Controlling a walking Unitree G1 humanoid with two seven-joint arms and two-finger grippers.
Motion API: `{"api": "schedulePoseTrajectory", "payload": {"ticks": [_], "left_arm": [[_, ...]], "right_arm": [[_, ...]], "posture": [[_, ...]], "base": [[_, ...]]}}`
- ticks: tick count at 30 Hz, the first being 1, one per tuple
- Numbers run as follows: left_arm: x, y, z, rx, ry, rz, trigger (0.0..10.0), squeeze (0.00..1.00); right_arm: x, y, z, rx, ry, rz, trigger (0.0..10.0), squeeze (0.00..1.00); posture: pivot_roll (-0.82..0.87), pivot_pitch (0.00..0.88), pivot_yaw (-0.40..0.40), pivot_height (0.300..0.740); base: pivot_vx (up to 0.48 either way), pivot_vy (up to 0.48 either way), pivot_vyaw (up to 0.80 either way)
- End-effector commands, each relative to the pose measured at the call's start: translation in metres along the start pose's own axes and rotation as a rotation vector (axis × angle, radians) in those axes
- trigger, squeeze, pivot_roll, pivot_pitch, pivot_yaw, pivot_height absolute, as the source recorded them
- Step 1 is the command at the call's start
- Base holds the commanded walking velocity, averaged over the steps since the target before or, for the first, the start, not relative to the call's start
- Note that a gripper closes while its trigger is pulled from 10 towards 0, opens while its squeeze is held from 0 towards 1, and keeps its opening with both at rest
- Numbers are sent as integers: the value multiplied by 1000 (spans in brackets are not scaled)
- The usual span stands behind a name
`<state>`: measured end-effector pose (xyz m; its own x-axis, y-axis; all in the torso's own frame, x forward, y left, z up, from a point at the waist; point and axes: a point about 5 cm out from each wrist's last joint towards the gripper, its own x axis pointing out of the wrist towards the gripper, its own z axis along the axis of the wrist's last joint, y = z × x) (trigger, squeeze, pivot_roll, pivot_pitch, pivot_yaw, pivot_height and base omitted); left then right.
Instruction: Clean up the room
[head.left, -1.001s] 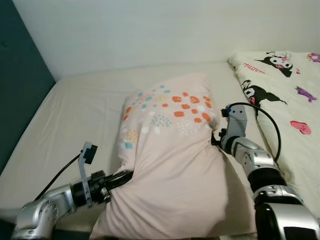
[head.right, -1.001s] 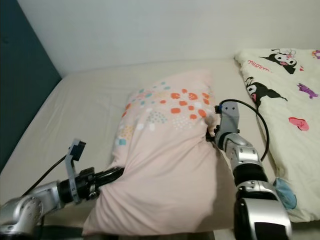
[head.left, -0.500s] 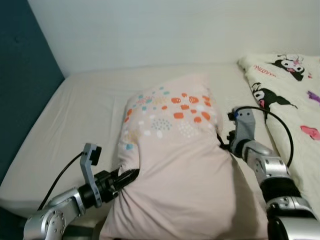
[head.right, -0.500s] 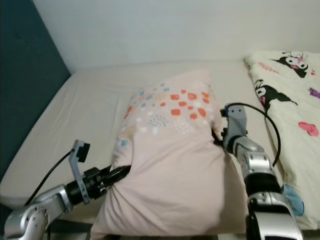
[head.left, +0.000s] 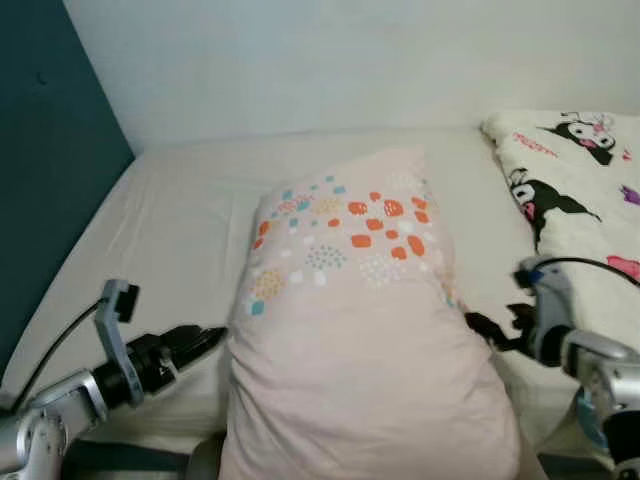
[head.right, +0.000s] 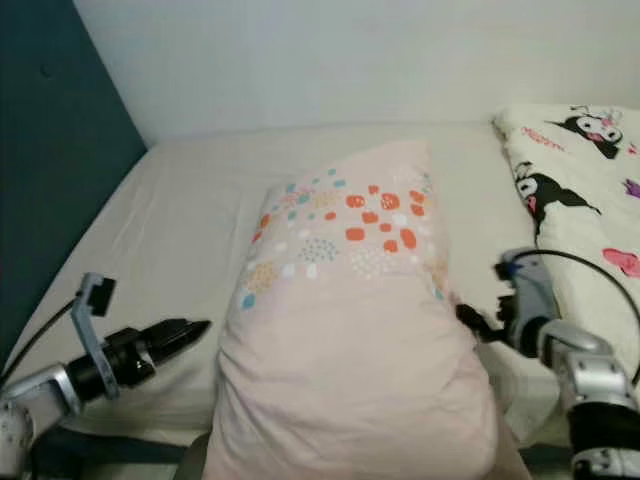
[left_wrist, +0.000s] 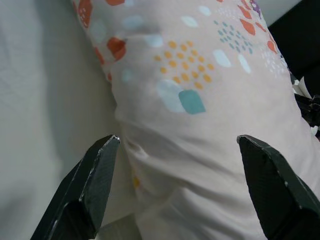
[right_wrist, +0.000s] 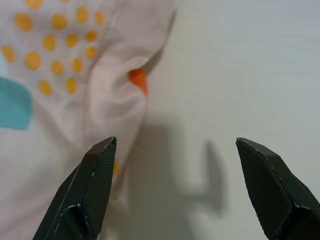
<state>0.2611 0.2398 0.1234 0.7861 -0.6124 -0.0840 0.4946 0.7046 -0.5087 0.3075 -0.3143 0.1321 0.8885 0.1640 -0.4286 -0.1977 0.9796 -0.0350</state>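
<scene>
The pink pillow (head.left: 350, 330) is laid on the bed (head.left: 170, 230) between the two hands, its long axis running from the near edge toward the wall, dotted end farthest away. The left hand (head.left: 200, 340) is held just beside its left edge with fingers spread apart, nothing gripped. The right hand (head.left: 478, 325) is held just beside its right edge, fingers likewise apart and empty.

Pillow (head.left: 360, 330) near end cut off by frame edge; blanket (head.left: 585, 190) likewise.

Soft, even light; mild blur throughout; faint shadows under the pillow (head.left: 360, 330).
</scene>
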Motion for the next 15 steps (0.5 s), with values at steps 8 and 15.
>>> {"api": "schedulePoseTrajectory", "payload": {"ticks": [8,15], "left_arm": [[37,41,-25,-261,-77,259,10000,1000],[55,25,-41,-421,-95,132,10000,1000]], "right_arm": [[17,42,24,486,-282,221,10000,1000],[22,71,19,474,-246,404,10000,1000]], "posture": [[17,150,14,572],[14,168,12,572]], "base": [[0,0,0],[0,0,0]]}}
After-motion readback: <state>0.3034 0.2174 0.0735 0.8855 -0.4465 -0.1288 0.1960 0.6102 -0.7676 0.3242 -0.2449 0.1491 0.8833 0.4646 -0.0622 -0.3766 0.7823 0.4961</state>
